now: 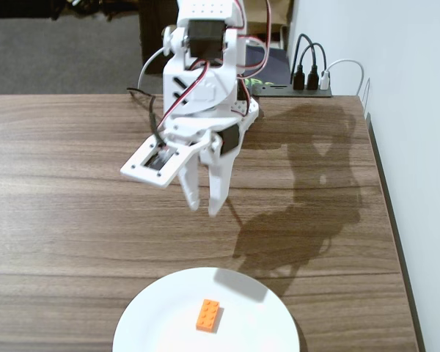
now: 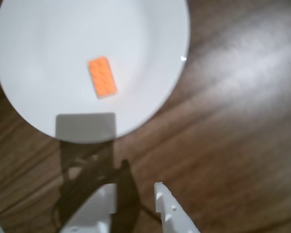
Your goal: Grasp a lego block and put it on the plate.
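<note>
The orange lego block point(image 1: 208, 314) lies flat on the white plate point(image 1: 161, 323) at the table's near edge; in the wrist view the lego block point(image 2: 102, 76) rests near the middle of the plate point(image 2: 48, 39). My white gripper point(image 1: 203, 207) hangs above the bare wood, behind the plate and apart from it. Its fingers point down with a narrow gap and nothing between them. In the wrist view the gripper point(image 2: 136, 187) enters from the bottom edge, open and empty.
The wooden table point(image 1: 59, 183) ends at a white wall on the right. A black power strip point(image 1: 293, 84) with plugs and cables sits behind the arm's base at the back.
</note>
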